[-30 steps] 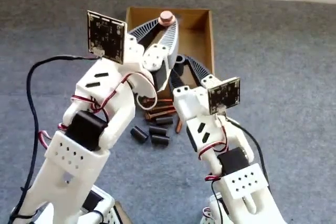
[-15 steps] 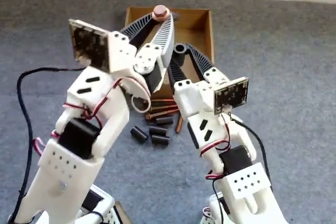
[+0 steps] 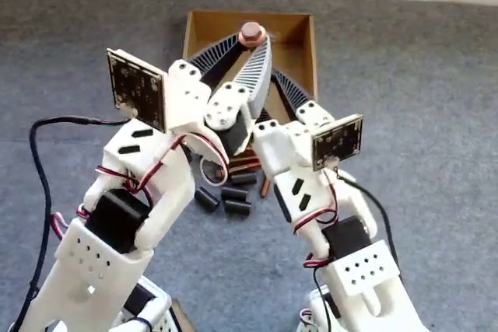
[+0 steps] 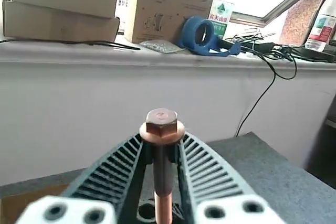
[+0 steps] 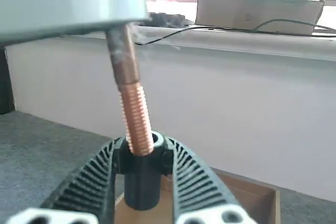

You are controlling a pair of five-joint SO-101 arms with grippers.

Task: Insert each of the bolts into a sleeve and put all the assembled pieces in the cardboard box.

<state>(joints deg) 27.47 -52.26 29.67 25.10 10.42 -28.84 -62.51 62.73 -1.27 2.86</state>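
Above the grey, felt-like tabletop (image 3: 420, 114) and the cardboard box (image 3: 299, 29), your left claw (image 4: 163, 141) was clamped on a smooth copper bolt (image 4: 162, 124), hex head up. Your right claw (image 5: 143, 149) gripped a matte black tubular sleeve (image 5: 142, 184), its mouth at the threaded tip. Any tilt could have snagged threads on the rim or pushed the sleeve loose.

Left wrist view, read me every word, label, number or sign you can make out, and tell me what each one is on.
Nothing here is clear enough to quote.
bolt head: a raised mark on top, too blurred to read.
brown carton on the ledge: faint print and line drawings, too small to read.
green-and-white label on the ledge: characters too small to read.
bottle at the window: label too blurred to read.
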